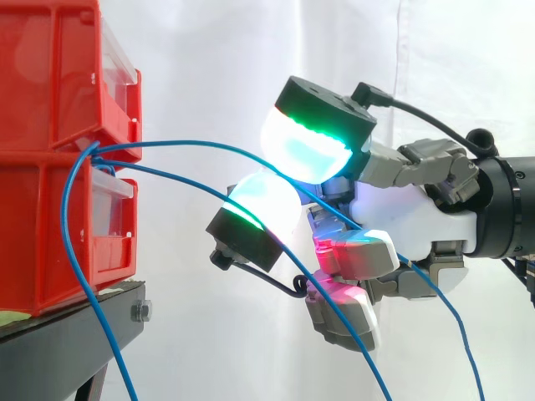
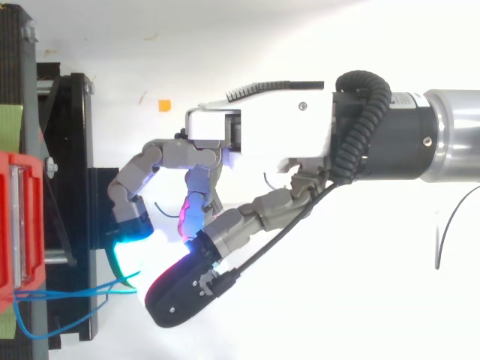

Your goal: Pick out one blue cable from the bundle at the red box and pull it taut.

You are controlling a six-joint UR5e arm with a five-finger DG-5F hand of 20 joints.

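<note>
Two red bins (image 1: 50, 150) are stacked on a black stand (image 1: 75, 334) at the left. Several thin blue cables leave the gap between the bins. The upper cable (image 1: 201, 147) arcs right and runs in between two green-glowing fingertip pads (image 1: 309, 150) that meet on it, then drops away behind the hand (image 1: 401, 209) toward the lower right. A lower blue cable (image 1: 184, 181) crosses in front of the curled red-glowing fingers and hangs free. A third cable (image 1: 71, 242) loops down beside the bins. In the top view the hand (image 2: 255, 127) reaches left to the cables (image 2: 90, 289).
The white curtain hangs behind everything. The bins (image 2: 19, 225) and stand (image 2: 75, 150) line the left edge of the top view. A small orange square (image 2: 163, 105) and a thin dark wire (image 2: 442, 232) lie on the white floor.
</note>
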